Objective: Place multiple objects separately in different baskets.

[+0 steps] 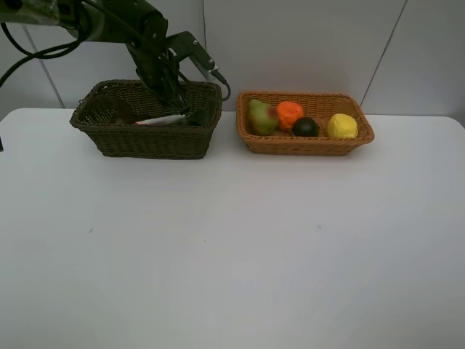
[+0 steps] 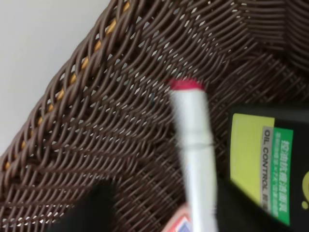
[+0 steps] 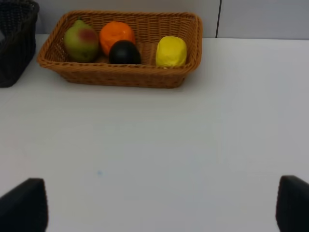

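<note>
My left gripper [image 1: 182, 109] reaches down into the dark olive-brown basket [image 1: 145, 142]. Its jaws stand apart. Blurred between them is the white marker [image 2: 193, 145] with a red cap, with a finger [image 2: 91, 212] showing on each side. The marker [image 1: 158, 119] is dropping into this basket next to the dark green bottle [image 2: 270, 174]. The orange-tan basket [image 1: 305, 145] holds the green-red pear [image 1: 261, 116], the orange [image 1: 290, 113], the dark round fruit [image 1: 305, 127] and the yellow lemon [image 1: 342, 126]. My right gripper [image 3: 157, 208] hovers open over bare table, well short of that basket [image 3: 120, 77].
The two baskets stand side by side at the back of the white table [image 1: 232, 247], close to the wall. A small pink-red thing [image 2: 178, 224] peeks out beside the marker.
</note>
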Controlling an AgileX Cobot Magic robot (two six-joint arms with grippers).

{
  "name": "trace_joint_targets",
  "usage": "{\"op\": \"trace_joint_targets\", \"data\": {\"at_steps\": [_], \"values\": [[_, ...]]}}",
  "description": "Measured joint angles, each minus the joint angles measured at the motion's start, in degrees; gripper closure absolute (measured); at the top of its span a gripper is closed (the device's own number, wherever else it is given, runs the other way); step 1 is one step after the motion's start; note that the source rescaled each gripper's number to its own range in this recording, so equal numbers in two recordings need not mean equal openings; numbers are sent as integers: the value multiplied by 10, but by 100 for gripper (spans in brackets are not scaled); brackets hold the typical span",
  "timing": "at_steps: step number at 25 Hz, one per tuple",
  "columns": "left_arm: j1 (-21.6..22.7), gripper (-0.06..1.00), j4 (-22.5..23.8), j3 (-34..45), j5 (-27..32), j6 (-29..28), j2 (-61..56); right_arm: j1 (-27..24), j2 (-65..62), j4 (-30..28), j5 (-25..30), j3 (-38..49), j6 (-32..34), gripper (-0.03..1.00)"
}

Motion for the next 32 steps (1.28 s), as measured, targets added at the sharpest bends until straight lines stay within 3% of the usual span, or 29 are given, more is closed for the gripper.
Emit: {"op": "trace_joint_targets", "data": {"at_steps": [2,5,20,32], "values": [[0,8,10,0,0,0,0,0,0,0,0,0,0,-3],[0,2,19,0,9,0,0,0,0,0,0,0,0,-3],[0,2,21,0,32,2,0,0,0,1,0,0,0,-3],[0,2,81,0,115,-48,-35,0,0,1,0,0,0,-3]]}}
